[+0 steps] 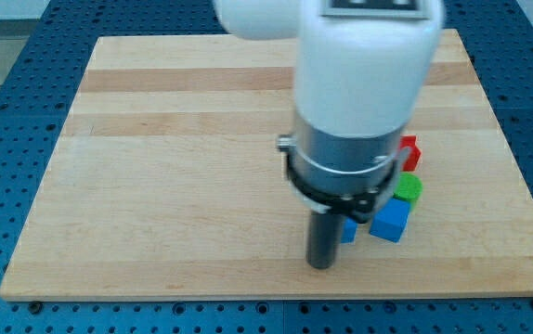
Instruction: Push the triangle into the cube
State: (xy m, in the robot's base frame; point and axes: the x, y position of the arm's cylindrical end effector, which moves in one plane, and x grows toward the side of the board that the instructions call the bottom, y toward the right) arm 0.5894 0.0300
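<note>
resting tip: my tip (320,265) stood on the wooden board (174,167), holding nothing.
blue cube (390,221): just right of the tip.
triangle: could not tell; small blue piece (348,230) touched the rod.
counts: one red block (408,151), one green block (409,188), two blue.

Wide open wood across the whole of the view's left half of the board (155,167), and a free strip along the view's top edge. The crowding is all at the view's lower right: the rod's tip (320,265) is planted there, with a small blue block (348,229) just beside it on the view's right, partly hidden behind the rod. Next comes a blue cube (390,221), a green block (409,188) touching above it, then a red block (409,152), the arm's body (364,93) covering whatever lies behind.
</note>
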